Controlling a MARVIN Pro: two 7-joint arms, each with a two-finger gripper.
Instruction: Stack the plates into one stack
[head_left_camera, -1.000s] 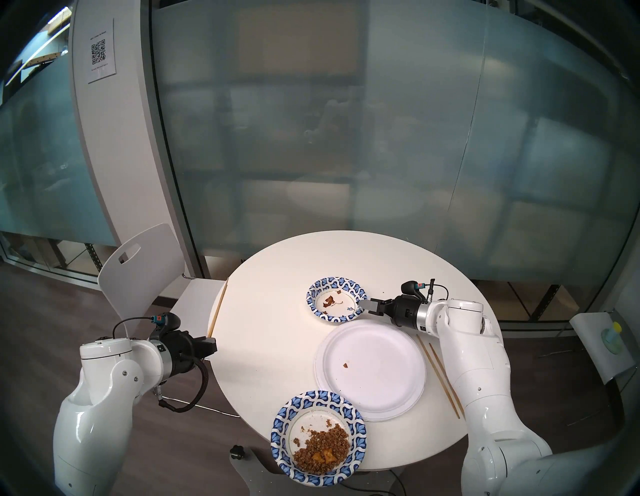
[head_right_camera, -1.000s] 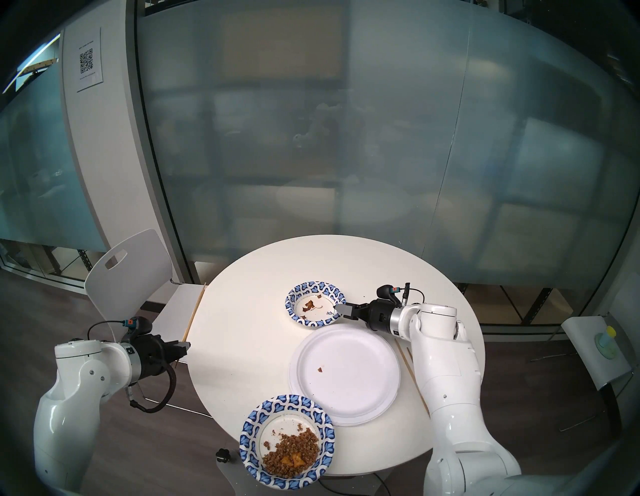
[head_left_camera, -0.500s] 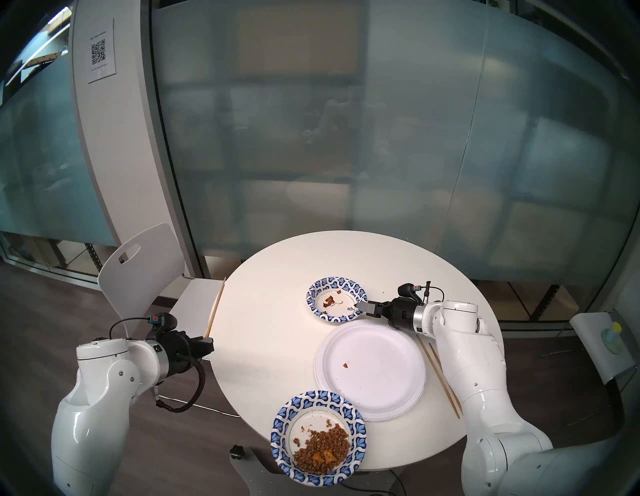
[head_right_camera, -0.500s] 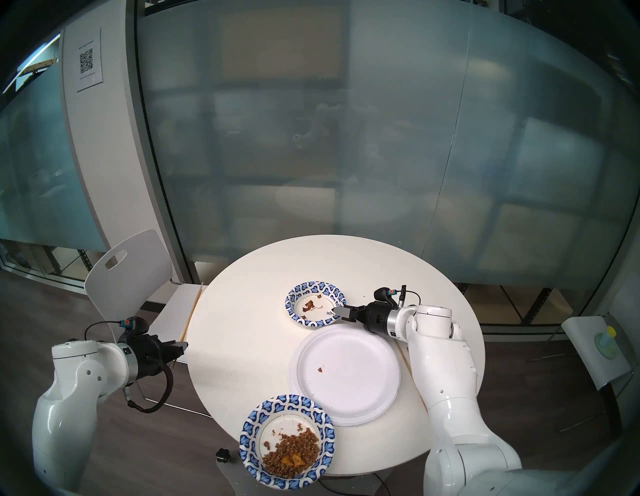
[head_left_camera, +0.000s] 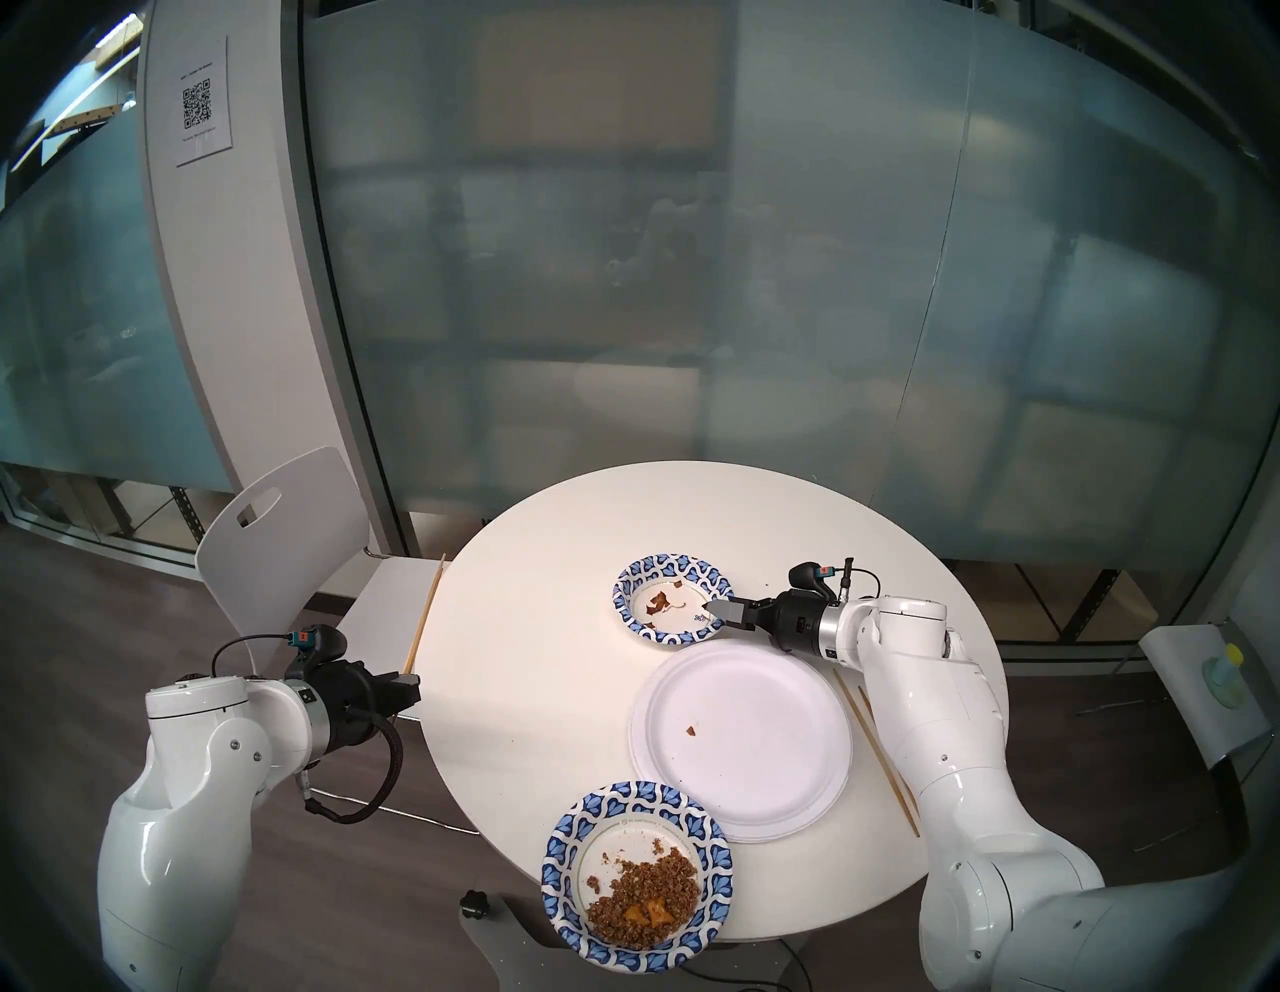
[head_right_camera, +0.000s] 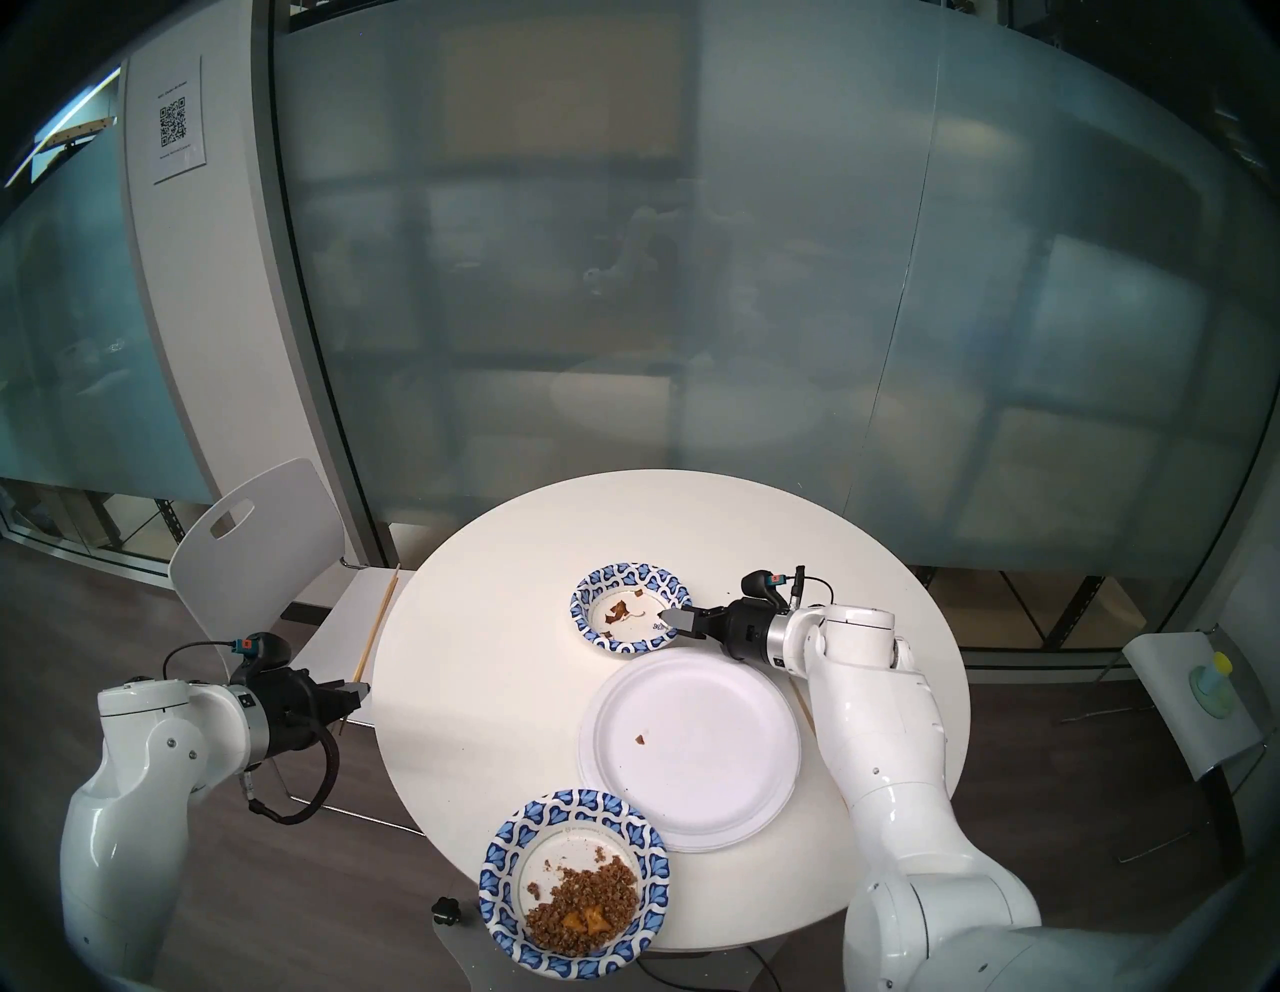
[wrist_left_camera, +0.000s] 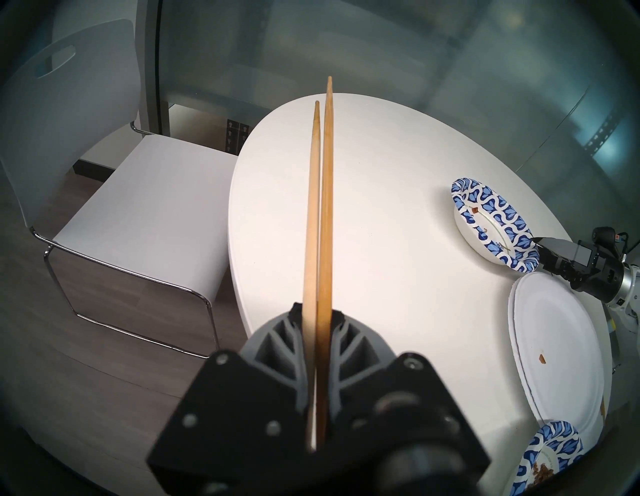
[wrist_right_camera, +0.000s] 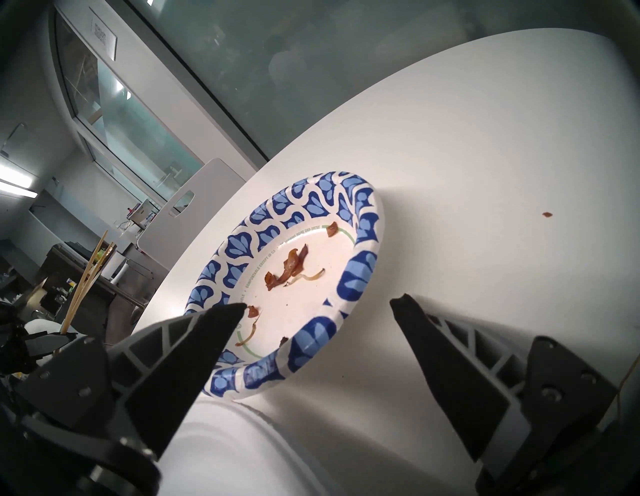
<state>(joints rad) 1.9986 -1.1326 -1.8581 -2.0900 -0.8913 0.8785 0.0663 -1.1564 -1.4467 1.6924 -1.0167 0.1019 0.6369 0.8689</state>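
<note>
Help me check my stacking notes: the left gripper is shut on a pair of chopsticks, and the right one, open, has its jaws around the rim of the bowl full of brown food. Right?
Not quite. The right gripper straddles the far blue-patterned bowl, which holds only scraps; the full bowl sits untouched at the near edge, as the right wrist and head views show. The left gripper does clamp the chopsticks.

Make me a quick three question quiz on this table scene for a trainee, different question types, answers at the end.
1. True or false: the left pincer is shut on a pair of chopsticks.
2. Which dish holds the big heap of brown food? A) the near patterned bowl B) the far patterned bowl C) the white plates
3. Fill in: the right pincer is open, one finger over the far bowl's inside, the other outside its ____.

Key: 1 true; 2 A; 3 rim.
</note>
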